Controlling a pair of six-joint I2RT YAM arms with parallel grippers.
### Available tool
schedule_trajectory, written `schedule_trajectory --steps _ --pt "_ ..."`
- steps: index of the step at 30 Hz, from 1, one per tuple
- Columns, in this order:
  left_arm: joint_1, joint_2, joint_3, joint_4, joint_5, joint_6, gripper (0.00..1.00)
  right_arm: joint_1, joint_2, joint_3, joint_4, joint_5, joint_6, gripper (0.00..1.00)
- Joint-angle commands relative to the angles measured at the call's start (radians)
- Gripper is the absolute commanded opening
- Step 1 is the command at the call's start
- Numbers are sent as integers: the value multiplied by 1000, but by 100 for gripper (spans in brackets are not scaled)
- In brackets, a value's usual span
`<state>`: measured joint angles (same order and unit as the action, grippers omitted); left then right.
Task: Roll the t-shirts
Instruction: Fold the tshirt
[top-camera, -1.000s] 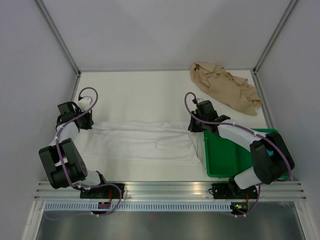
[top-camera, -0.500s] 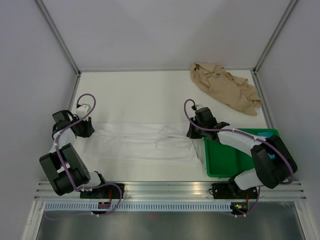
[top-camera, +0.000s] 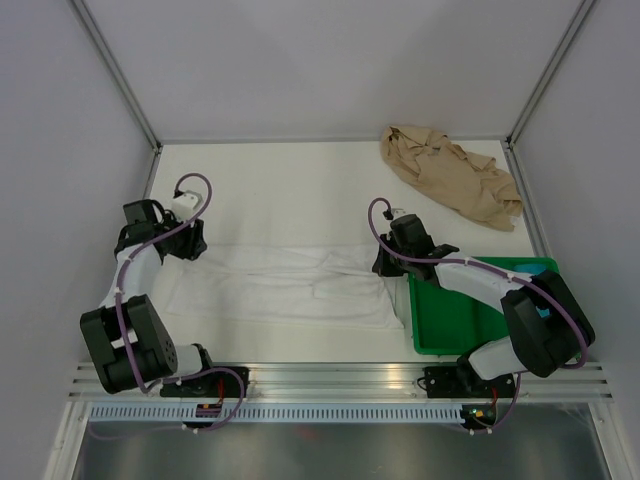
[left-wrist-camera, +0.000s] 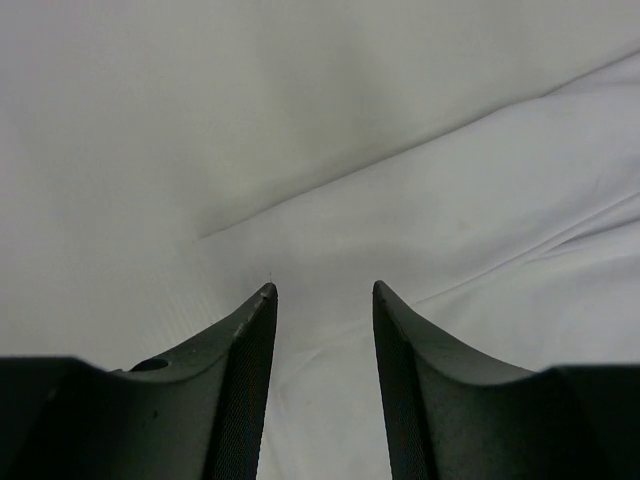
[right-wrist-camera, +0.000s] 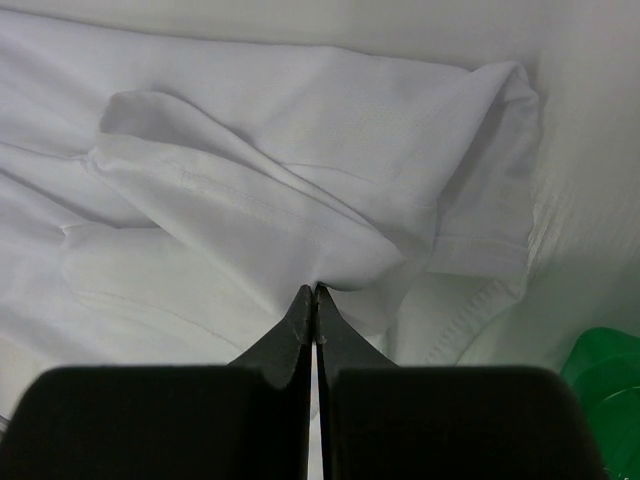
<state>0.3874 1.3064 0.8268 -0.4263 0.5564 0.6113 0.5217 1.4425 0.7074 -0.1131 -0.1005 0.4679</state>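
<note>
A white t-shirt (top-camera: 290, 285) lies stretched in a long flat band across the table, from my left gripper to the green tray. My left gripper (top-camera: 190, 241) hovers over its left end, open, with only flat cloth (left-wrist-camera: 480, 200) below the gap (left-wrist-camera: 324, 290). My right gripper (top-camera: 386, 262) is at the shirt's right end, shut on a raised fold of the white cloth (right-wrist-camera: 250, 180), which puckers at the fingertips (right-wrist-camera: 316, 290). A tan t-shirt (top-camera: 450, 180) lies crumpled at the back right, away from both grippers.
A green plastic tray (top-camera: 470, 320) stands at the front right under my right arm; its corner (right-wrist-camera: 610, 370) shows beside the shirt's hem. Grey walls and metal posts (top-camera: 120, 75) enclose the table on three sides.
My left gripper has opened and let go of the shirt's left end, then shifted slightly right and back. The right gripper has stayed shut on its fold.
</note>
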Motion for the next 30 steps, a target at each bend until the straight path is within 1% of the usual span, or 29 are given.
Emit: schedule_trajectory --steps 1,4,5,6,7,9,11,13,14,16,18,19,21,24,27,30 --pt "-77 51 43 58 -163 -56 49 6 -17 -6 36 -8 -2 0" --pt "-78 79 51 34 -205 37 49 4 -17 -8 36 -8 2 0" --pt "-76 79 52 20 -194 132 50 4 -16 -6 36 -10 3 0" --pt "-73 77 57 -5 -175 192 50 4 -14 -5 36 -11 2 0" --pt "-71 76 75 -81 -150 323 50 6 -13 -3 33 -14 -3 0" --pt "-73 82 104 -136 -110 427 54 4 -4 1 29 -16 -6 0" --pt "-73 119 165 -208 -128 522 58 4 -2 -2 30 -15 -3 0" --pt "-73 186 248 -262 -148 570 59 4 -4 -8 35 -11 -2 0" --pt "-74 207 273 -335 -160 590 59 4 -4 -8 33 -8 0 0" --pt "-73 249 320 -406 -170 637 60 4 -4 -9 35 -7 2 0" --pt "-73 287 334 -481 -193 709 60 4 -4 -9 29 -1 0 0" --pt "-73 297 337 -497 -206 747 60 4 -4 -8 26 2 -2 0" --pt "-73 307 331 -523 -237 775 60 4 -7 -8 21 10 -5 0" --pt "-71 304 318 -542 -237 829 59 4 -8 -11 21 15 -3 0" --pt "-71 312 334 -545 -217 832 59 4 -5 -11 26 16 -3 0" --pt "-71 339 353 -540 -233 820 58 4 -7 -16 29 15 -2 0"
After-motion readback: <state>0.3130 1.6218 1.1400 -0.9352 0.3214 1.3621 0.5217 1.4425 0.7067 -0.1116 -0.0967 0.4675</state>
